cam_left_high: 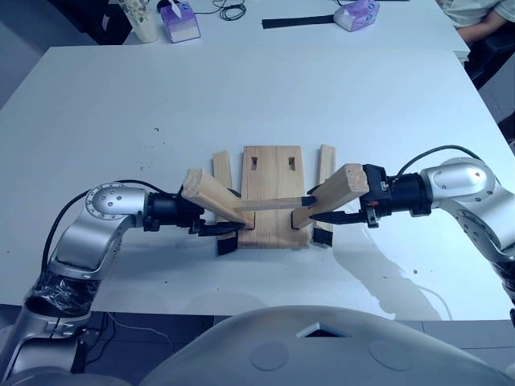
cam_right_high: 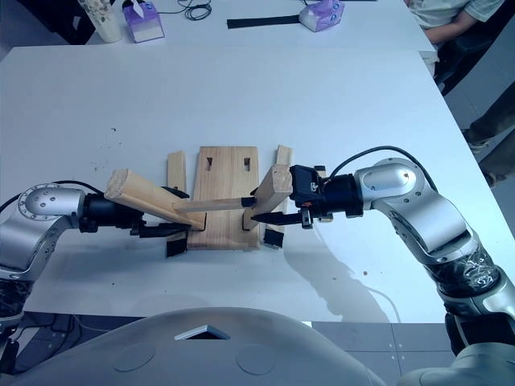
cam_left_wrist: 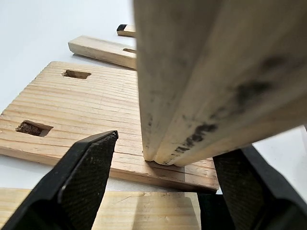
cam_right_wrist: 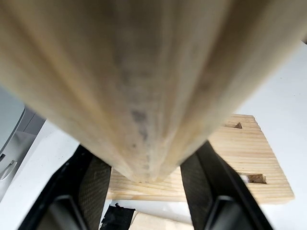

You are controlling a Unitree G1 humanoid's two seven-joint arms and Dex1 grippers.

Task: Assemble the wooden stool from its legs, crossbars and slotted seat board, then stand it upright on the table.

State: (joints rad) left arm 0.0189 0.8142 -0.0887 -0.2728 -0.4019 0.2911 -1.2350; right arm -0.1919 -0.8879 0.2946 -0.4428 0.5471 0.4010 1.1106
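Assembly barely begun: left fingers (cam_left_wrist: 86, 184) open around left leg (cam_left_high: 211, 195), right fingers (cam_right_wrist: 96, 184) clamp right leg (cam_left_high: 338, 191), crossbar (cam_left_high: 269, 204) between them; seat board (cam_left_high: 272, 170) lies flat, both legs in its slots.

left claw (cam_right_high: 161, 230) open around the left leg (cam_right_high: 138, 195), right claw (cam_right_high: 270, 211) grips the right leg (cam_right_high: 273, 186), crossbar (cam_right_high: 213, 205) between them over the seat board (cam_right_high: 226, 170)

The seat board (cam_left_wrist: 86, 110) is pale, unvarnished wood with coarse grain, and the leg (cam_left_wrist: 216, 72) is smoother, smudged wood. The fingers (cam_left_wrist: 88, 179) have matt black textured pads. The counter (cam_left_high: 241, 88) is smooth and white.
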